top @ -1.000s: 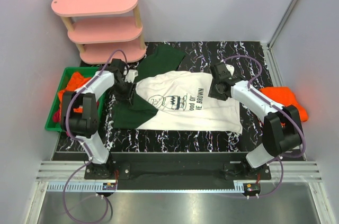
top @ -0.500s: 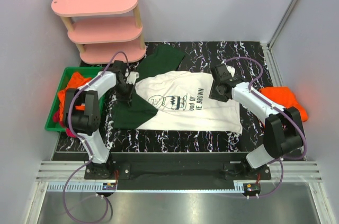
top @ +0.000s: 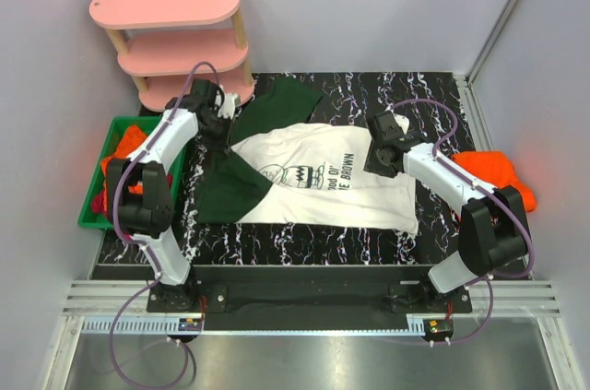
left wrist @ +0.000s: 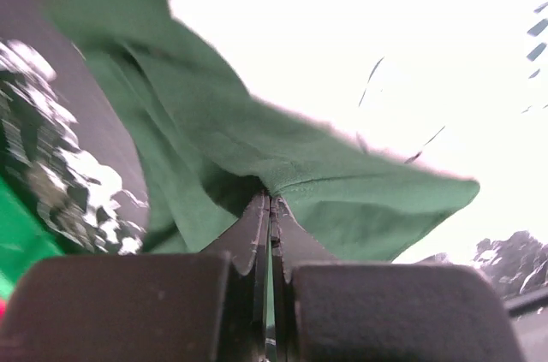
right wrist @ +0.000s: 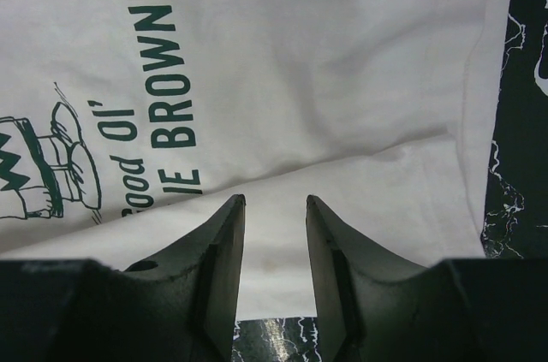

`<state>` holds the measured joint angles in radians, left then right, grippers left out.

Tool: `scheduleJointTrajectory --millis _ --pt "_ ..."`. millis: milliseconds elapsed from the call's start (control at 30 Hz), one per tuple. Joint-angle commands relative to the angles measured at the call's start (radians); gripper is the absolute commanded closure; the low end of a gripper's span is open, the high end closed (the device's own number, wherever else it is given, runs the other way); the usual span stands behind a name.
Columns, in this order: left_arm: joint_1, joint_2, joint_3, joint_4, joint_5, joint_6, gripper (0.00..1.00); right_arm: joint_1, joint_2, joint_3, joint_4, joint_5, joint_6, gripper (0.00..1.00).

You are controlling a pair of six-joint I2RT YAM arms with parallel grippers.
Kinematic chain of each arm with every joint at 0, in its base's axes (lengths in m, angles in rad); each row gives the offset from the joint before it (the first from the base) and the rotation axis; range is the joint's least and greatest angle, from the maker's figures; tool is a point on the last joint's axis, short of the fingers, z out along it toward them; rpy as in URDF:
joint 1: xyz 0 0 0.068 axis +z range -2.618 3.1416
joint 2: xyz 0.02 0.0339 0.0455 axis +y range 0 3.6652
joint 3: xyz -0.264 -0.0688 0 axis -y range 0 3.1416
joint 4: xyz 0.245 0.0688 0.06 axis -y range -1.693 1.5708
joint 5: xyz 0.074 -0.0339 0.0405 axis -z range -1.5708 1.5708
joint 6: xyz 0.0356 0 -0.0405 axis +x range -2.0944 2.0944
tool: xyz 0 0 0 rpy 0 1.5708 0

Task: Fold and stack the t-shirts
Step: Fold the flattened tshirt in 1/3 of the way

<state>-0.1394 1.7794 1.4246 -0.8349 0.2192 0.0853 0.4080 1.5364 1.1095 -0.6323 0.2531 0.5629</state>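
Observation:
A white t-shirt (top: pixel 323 183) with dark green sleeves and a cartoon print lies spread on the black marbled table (top: pixel 424 95). In the left wrist view my left gripper (left wrist: pixel 271 201) is shut on a fold of its green sleeve cloth (left wrist: pixel 214 131). From above, that left gripper (top: pixel 223 120) holds the cloth up at the shirt's back left corner. My right gripper (top: pixel 376 161) hovers open over the shirt's right part. White cloth (right wrist: pixel 342 80) shows between its fingers (right wrist: pixel 224 234), and the right gripper (right wrist: pixel 274 201) holds nothing. An orange t-shirt (top: pixel 489 173) lies bunched at the right table edge.
A green bin (top: pixel 88 215) at the left holds orange and magenta clothes (top: pixel 129 146). A pink three-tier shelf (top: pixel 175 40) stands at the back left. The shirt's other green sleeve (top: pixel 286 100) lies toward the back.
My left gripper closed on the green sleeve cloth and moved toward the back, drawing the shirt's left side up with it. The right arm barely moved.

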Motion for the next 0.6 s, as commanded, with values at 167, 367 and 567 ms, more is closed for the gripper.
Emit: scheduleJointTrajectory --millis 167,367,567 --pt "-0.052 0.167 0.232 0.020 -0.035 -0.018 1.00 0.005 -0.009 -0.019 0.014 0.038 0.002 0.58" --pt "-0.118 0.258 0.306 0.022 -0.052 -0.010 1.00 0.005 -0.015 -0.040 0.014 0.044 -0.001 0.58" --pt "-0.163 0.348 0.434 0.020 -0.075 -0.001 1.00 0.005 -0.018 -0.065 0.013 0.041 0.003 0.58"
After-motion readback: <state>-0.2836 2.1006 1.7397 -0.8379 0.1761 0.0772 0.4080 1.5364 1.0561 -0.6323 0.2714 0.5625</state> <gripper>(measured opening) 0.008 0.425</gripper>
